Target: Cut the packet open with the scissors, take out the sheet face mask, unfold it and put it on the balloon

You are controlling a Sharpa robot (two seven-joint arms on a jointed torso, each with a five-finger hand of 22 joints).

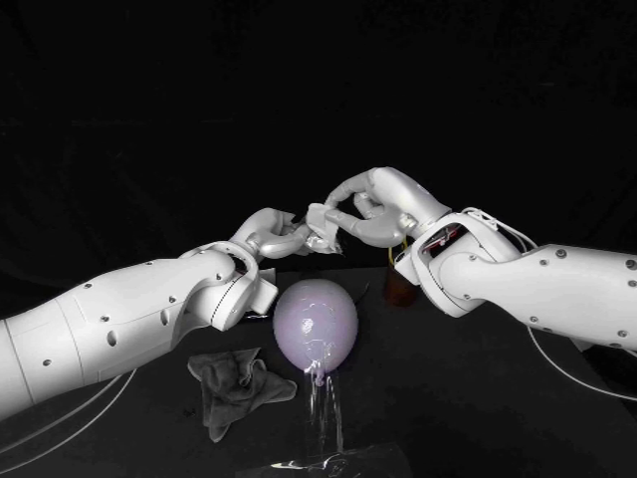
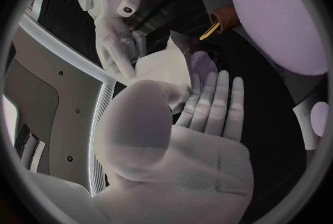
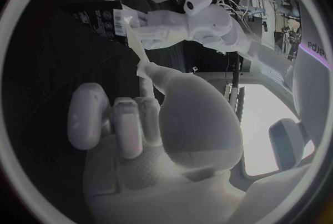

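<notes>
A white folded sheet face mask [image 1: 323,215] hangs in the air above the balloon, between my hands. My left hand [image 1: 280,235] holds the dark packet it comes out of, and in the left wrist view the sheet [image 2: 164,69] stands up between that hand's [image 2: 177,124] thumb and fingers. From the other side my right hand [image 1: 364,206] grips it. In the right wrist view the sheet [image 3: 139,53] is a thin white strip stretched from my right hand [image 3: 170,121] to my left hand [image 3: 163,29]. The pale lilac balloon [image 1: 316,325] stands upright on a clear stand [image 1: 323,418].
A crumpled grey cloth [image 1: 236,384] lies left of the balloon. Behind the balloon, under my right forearm, stands a brown holder [image 1: 399,287] with a yellow-handled tool [image 2: 210,31] sticking out. Something clear and shiny [image 1: 333,464] lies at the table's front edge.
</notes>
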